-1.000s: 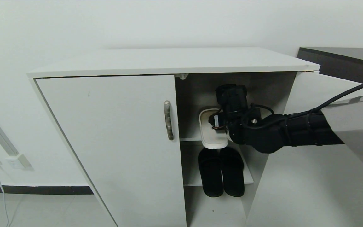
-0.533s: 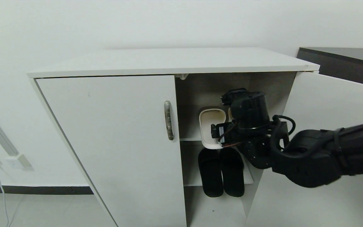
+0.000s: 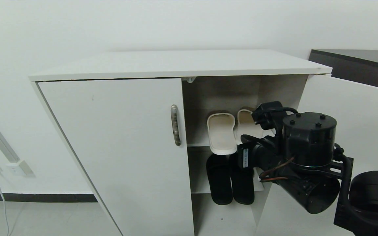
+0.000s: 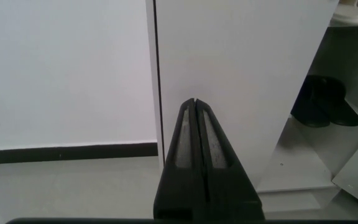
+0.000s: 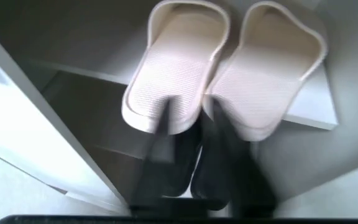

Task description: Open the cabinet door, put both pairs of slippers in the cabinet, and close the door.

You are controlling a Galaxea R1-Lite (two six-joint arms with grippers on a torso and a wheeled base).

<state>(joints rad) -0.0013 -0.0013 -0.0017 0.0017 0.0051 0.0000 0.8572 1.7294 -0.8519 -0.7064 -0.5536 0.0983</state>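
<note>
Cream slippers (image 5: 179, 68) lie on upper shelf (image 5: 319, 112) just ahead of right pincer (image 5: 190, 137), released, empty; black pair (image 3: 230, 178) beneath. Left pincer (image 4: 194, 134) clenched, nr closed door (image 4: 241, 56).

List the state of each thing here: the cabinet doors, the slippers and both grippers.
Right cabinet door: open.
Left cabinet door: shut.
White slippers: on the upper shelf, heels overhanging its edge.
Black slippers: on the lower shelf, side by side.
Left gripper: shut, empty.
Right gripper: nearly shut, empty.
</note>
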